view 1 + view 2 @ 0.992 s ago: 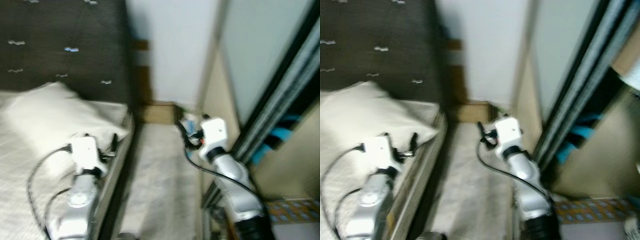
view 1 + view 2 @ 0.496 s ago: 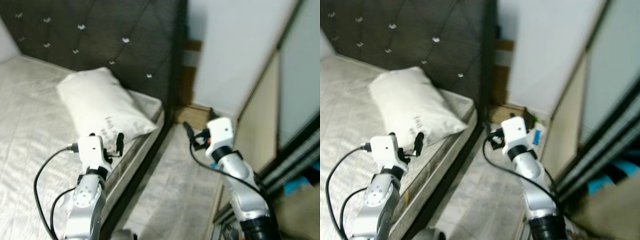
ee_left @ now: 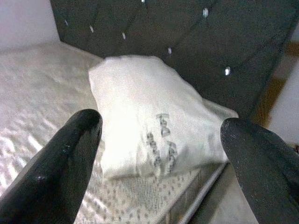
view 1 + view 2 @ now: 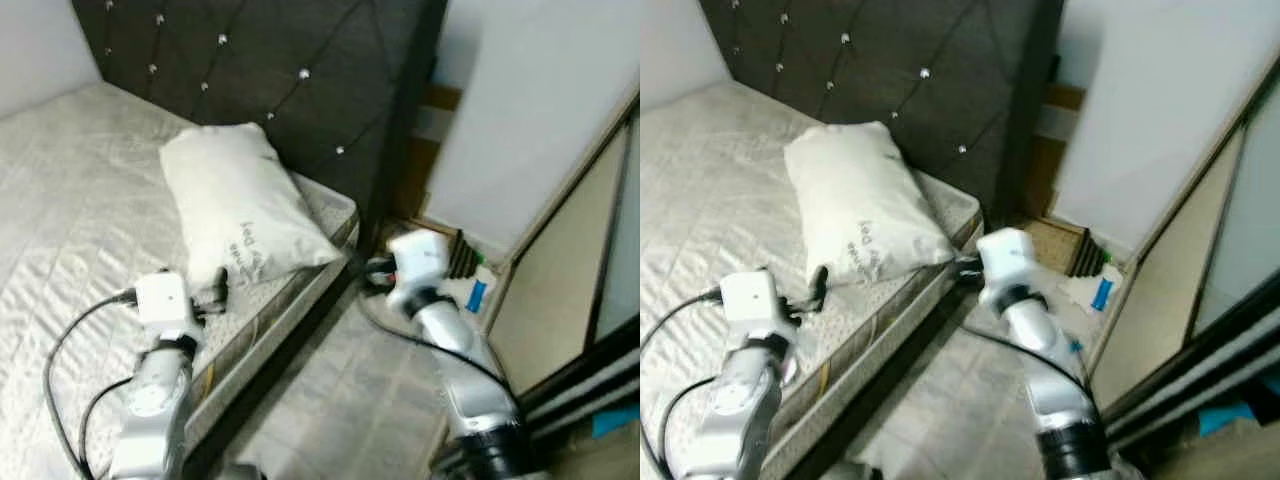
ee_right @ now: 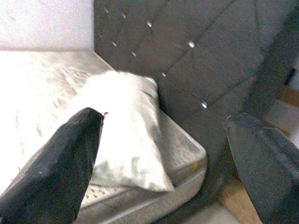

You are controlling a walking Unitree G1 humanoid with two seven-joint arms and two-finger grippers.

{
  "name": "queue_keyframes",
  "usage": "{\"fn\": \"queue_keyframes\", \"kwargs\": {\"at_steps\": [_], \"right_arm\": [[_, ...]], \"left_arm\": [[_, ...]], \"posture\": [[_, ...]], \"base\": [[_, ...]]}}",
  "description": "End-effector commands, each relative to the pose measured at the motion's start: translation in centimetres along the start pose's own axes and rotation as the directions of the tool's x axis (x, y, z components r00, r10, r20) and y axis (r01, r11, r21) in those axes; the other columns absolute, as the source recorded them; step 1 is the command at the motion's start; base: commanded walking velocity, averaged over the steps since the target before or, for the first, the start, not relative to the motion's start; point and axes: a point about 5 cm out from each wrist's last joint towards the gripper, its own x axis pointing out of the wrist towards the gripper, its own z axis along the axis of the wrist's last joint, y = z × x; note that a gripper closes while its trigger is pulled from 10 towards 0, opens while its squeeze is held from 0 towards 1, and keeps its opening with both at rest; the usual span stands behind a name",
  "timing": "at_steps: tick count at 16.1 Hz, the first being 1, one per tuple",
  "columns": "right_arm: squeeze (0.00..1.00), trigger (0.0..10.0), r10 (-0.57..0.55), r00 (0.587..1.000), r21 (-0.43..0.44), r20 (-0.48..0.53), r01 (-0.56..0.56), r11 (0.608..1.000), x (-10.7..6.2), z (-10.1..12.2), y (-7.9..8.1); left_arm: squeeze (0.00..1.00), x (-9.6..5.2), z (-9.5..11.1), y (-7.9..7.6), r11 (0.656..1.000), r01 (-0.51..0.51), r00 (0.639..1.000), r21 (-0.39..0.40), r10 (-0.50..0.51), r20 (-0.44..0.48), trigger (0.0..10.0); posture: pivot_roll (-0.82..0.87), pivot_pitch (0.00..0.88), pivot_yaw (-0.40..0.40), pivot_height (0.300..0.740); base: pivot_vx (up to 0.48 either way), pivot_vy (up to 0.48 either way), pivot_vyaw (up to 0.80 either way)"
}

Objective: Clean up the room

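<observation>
A white pillow (image 4: 240, 210) with grey lettering lies on the bare mattress (image 4: 70, 190), up against the dark tufted headboard (image 4: 280, 70). My left gripper (image 3: 161, 126) hovers over the mattress edge just short of the pillow, open, with nothing between its fingers (image 3: 70, 158). My right gripper (image 5: 163, 120) hangs over the gap beside the bed's corner and points at the pillow and headboard. It is open and empty too. In the right eye view the right gripper (image 4: 962, 268) sits close to the mattress corner.
A narrow strip of pale floor (image 4: 340, 400) runs between the bed and a sliding wardrobe door (image 4: 560, 270) on the right. At its far end lie a cardboard box (image 4: 1055, 243), a dark object (image 4: 1090, 255) and a white-and-blue item (image 4: 1095, 292).
The camera has swung left, so the bed and pillow take up more of the picture and the wardrobe less. Both grippers stay open and empty.
</observation>
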Motion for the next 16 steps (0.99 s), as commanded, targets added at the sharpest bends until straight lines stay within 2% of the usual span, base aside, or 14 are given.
{"fn": "queue_keyframes", "kwargs": {"at_steps": [1, 16], "right_arm": [[0.00, 10.0, -0.029, 1.000, -0.012, -0.012, 0.029, 1.000, -0.43, -0.26, -0.95], [0.00, 10.0, -0.016, 1.000, -0.023, -0.011, 0.016, 1.000, -0.51, -0.20, -0.84]], "left_arm": [[0.00, 0.06, 0.26, -0.76, 0.999, 0.031, 0.999, -0.005, -0.031, 0.013, 10.0], [0.00, 0.09, 0.21, -0.60, 1.000, 0.024, 1.000, -0.010, -0.024, 0.013, 10.0]], "posture": [[0.00, 0.000, -0.038, 0.740], [-0.01, 0.000, -0.040, 0.740]], "base": [[0.000, 0.000, 0.80], [0.000, 0.000, 0.80]]}}
